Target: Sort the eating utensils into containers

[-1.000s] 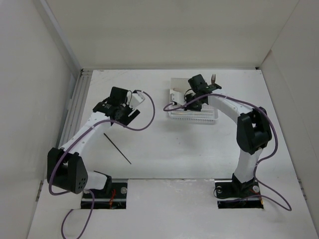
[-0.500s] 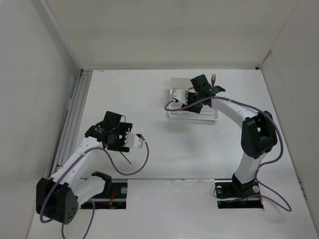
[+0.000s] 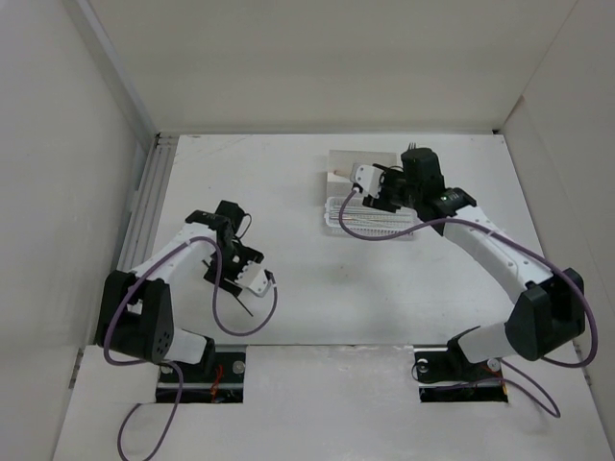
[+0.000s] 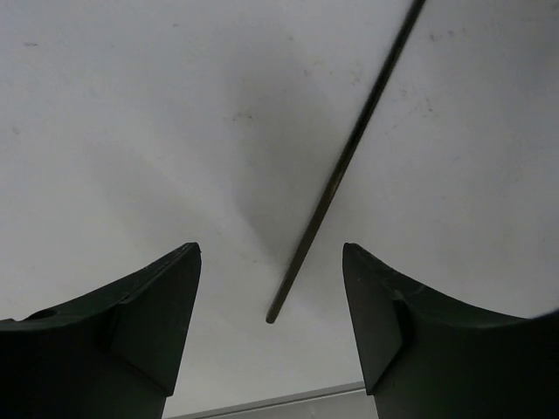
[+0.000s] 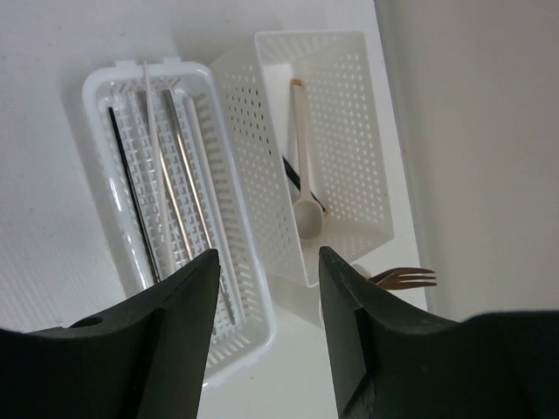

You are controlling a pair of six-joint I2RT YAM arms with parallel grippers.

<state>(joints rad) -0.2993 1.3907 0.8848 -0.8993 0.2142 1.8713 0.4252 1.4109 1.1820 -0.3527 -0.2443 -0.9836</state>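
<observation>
Chopstick: a lone dark chopstick (image 4: 349, 157) lies flat on the table (image 3: 336, 288), well apart from the containers. Its near end sits between the left fingers.
Left gripper: the left gripper (image 4: 271, 253) was raised and farther back a second ago. It has since dropped over the stick, with its jaws wide open either side of it, gripping nothing.
Right gripper: the right gripper (image 5: 266, 262) hangs above the containers, jaws parted and empty. Its arm has risen in the past second.
Low tray: the low tray (image 5: 105, 96) holds dark and silvery chopsticks laid lengthwise.
Deep box: the deep box (image 5: 349, 131) stands against the tray, with a pale spoon (image 5: 306, 214) inside.
Fork: the fork (image 5: 406, 278) shows its tines just past the box; what it rests in is hidden.
Meaning: the pick looks lined up but not closed. This stick seems to be the last loose piece, and the tray is its likely home.
</observation>
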